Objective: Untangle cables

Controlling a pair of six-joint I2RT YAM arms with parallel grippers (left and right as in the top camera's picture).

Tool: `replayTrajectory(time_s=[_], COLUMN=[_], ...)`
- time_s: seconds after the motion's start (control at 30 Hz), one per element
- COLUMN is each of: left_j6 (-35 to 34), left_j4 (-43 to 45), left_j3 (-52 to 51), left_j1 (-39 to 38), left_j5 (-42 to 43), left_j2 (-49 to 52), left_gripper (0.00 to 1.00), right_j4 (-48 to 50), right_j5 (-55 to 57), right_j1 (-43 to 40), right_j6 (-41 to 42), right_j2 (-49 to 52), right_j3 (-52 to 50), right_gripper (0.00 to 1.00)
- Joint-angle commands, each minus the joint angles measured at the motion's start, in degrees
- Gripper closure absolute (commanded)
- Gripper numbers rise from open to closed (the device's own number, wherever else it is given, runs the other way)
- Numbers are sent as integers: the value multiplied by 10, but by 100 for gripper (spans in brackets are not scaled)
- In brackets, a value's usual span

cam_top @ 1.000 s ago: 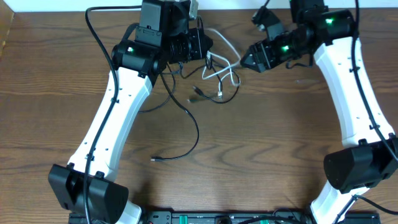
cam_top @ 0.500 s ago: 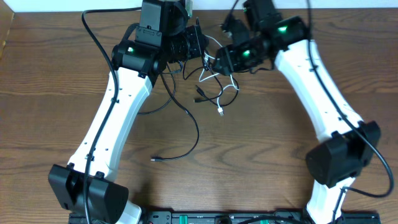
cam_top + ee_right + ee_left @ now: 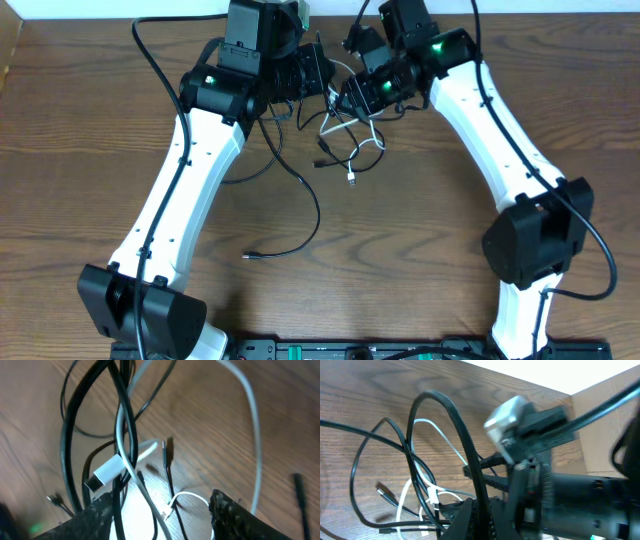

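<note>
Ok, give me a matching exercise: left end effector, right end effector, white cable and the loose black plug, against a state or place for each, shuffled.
1 left end effector
2 right end effector
3 white cable
4 loose black plug

A alone on the table
B open over the tangle
C shut on a black cable
D in the tangle

Pairs: 1-C, 2-B, 3-D, 4-A
</note>
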Motion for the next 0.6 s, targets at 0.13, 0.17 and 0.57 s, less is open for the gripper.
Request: replayTrajectory(time_s=[0.13, 0.17, 0.57], left_j6=[-3, -3, -3], left_j4=[0, 0, 1], left_j3=[3, 3, 3], left_j1=[4, 7, 114], left_j5=[38, 40, 55], left_j2=[-1, -1, -76], left_gripper=[92, 92, 92], right_j4=[-2, -2, -16], right_j5=[-52, -54, 14], right_j1=[-7, -9, -78], right_j6=[-48, -48, 30], right_j2=[36, 37, 41], right_j3=[-2, -2, -53], right_gripper=[79, 87, 99])
